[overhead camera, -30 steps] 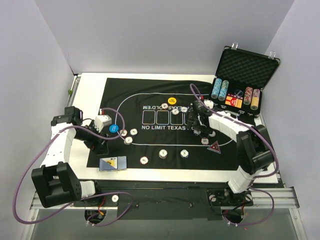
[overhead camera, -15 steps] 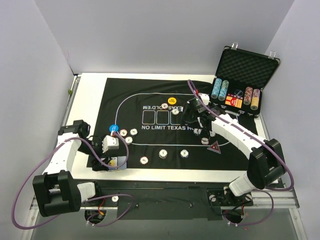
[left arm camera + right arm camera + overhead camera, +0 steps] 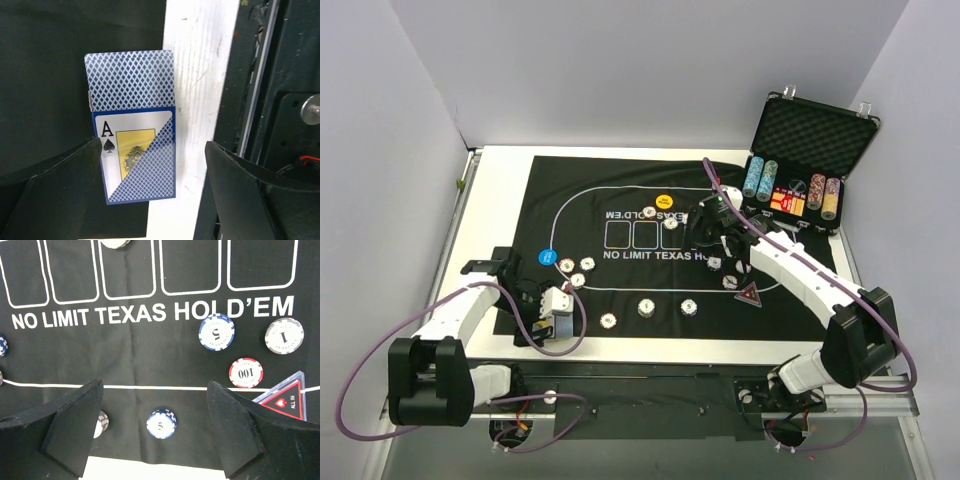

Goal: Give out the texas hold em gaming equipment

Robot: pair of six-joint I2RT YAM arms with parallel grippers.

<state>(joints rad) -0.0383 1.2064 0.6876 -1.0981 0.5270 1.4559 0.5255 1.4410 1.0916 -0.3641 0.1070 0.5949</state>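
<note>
Since the earlier frame the left arm has swung away from the blue disc (image 3: 548,256) and come down toward the lower left of the top view, and the right arm has drawn a little toward the upper part of the mat (image 3: 620,180). The left gripper (image 3: 558,318) now hangs over the blue-backed playing cards (image 3: 131,85), with its jaws wide apart and nothing held. In the left wrist view the deck lies between the two fingers, mostly on the black mat with only its right edge on the white table (image 3: 200,60). The finger on the left of the frame is just beside the deck's edge; whether it touches I cannot tell. The other finger stands clearly apart from it. The right gripper (image 3: 155,386) is also spread open and empty, above the printed words in the middle of the mat. In its wrist view a blue-and-white chip (image 3: 161,423) lies low in the frame between the fingers. A blue "5" chip (image 3: 216,332), a grey "1" chip (image 3: 284,335) and a red "100" chip (image 3: 246,372) lie toward the right. The red triangle marker (image 3: 285,400) sits at the right edge, just beside the finger there. The yellow disc (image 3: 665,201) rests above the card boxes.
</note>
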